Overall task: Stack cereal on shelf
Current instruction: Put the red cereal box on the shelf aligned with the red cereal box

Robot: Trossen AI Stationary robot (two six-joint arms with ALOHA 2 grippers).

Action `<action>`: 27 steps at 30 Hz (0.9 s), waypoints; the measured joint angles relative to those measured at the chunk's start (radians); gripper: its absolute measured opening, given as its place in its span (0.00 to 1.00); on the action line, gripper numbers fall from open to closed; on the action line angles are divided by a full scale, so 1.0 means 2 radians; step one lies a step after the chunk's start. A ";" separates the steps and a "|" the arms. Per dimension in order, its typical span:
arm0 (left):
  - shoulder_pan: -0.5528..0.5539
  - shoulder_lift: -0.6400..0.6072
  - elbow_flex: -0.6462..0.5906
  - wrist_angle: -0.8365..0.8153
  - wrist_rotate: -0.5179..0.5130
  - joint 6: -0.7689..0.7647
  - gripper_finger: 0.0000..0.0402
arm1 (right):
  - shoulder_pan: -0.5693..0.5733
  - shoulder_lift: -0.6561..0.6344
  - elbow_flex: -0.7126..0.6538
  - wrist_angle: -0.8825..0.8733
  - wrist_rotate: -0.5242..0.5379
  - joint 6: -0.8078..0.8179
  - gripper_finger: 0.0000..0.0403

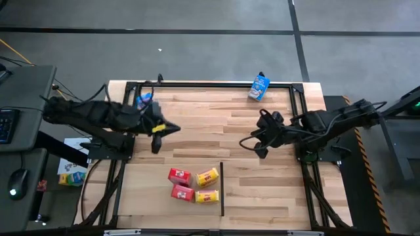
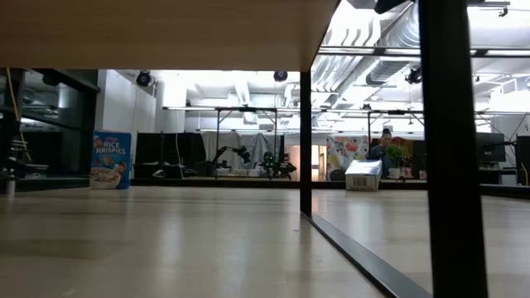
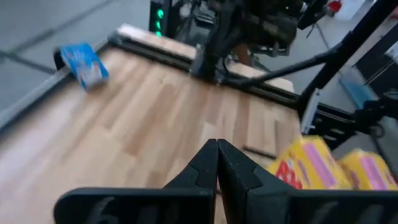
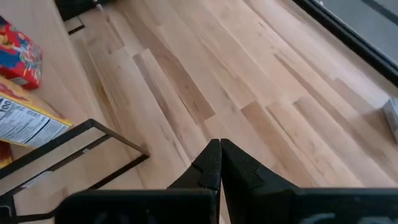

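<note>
Four cartons lie near the table's near edge: two red [image 1: 178, 176] [image 1: 182, 191] and two yellow [image 1: 207, 177] [image 1: 207, 196]. One blue carton [image 1: 258, 86] lies at the far edge, its pale end seen in the low view [image 2: 110, 160]. Another blue carton [image 1: 143, 99] sits beside the left arm, partly hidden by it. My left gripper [image 1: 174, 127] [image 3: 216, 163] is shut over the table's left half, above the wood and touching nothing. My right gripper [image 1: 254, 134] [image 4: 219, 163] is shut right of centre, also touching nothing.
A dark thin shelf frame [image 1: 222, 190] stands right of the yellow cartons; its posts [image 2: 305, 141] and a board overhead show in the low view, and its rails [image 4: 81, 149] in the right wrist view. Bare wood [image 1: 216, 121] lies between the grippers. Dark rails border the table.
</note>
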 joint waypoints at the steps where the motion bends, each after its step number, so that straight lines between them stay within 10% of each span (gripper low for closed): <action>1: -0.004 -0.017 -0.022 0.004 0.000 -0.016 0.00 | 0.000 -0.004 -0.004 0.000 0.000 0.006 0.00; 9: -0.055 -0.086 -0.071 -0.045 0.088 -0.126 0.00 | 0.000 -0.011 -0.016 0.011 -0.001 0.017 0.00; 27: -0.148 0.062 -0.072 -0.092 0.168 -0.135 0.00 | 0.000 -0.011 -0.016 0.015 0.020 0.016 0.00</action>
